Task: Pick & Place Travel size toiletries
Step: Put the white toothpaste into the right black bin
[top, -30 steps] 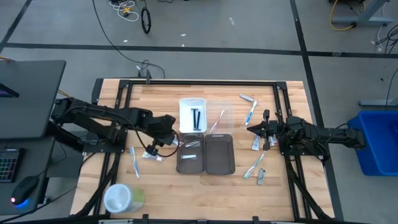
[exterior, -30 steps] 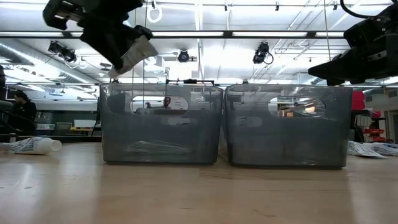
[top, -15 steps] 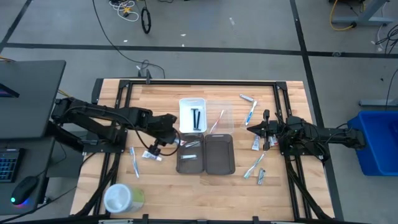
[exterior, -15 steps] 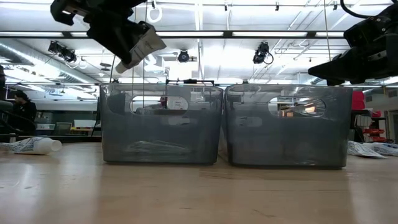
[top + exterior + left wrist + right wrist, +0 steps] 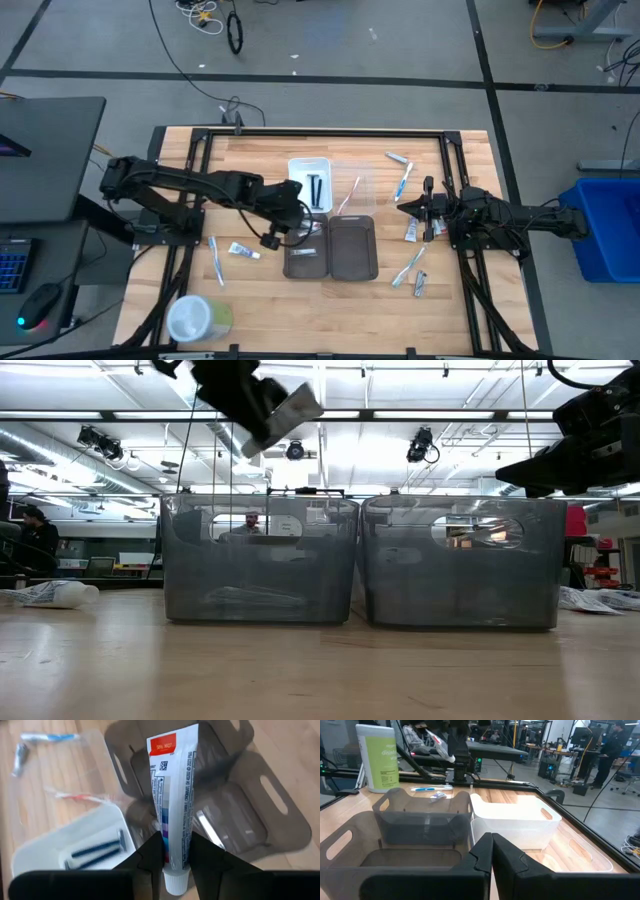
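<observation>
So the left pincer (image 5: 175, 857) is clamped on a small white toothpaste tube with a red band and blue print (image 5: 172, 795), gripping it near the cap end, with the cap poking out below the fingers (image 5: 152, 851). In the high view that pincer (image 5: 292, 213) hangs up off the wooden worktop (image 5: 250, 300), right beside the left one of two dark grey plastic trays (image 5: 305, 262), and the white plastic tray with thin black sticks in it (image 5: 310, 172) sits just beyond. From the low view the tube (image 5: 283, 415) is tilted, well above the grey tray's rim (image 5: 260, 500).

The right pincer (image 5: 403, 207) is squeezed fully together with nothing in it, parked off to the other side of the trays. Around it on the worktop lie a few loose bits: a light-blue toothbrush (image 5: 403, 181) beyond it and small white tubes (image 5: 412, 232) just beside it.
</observation>
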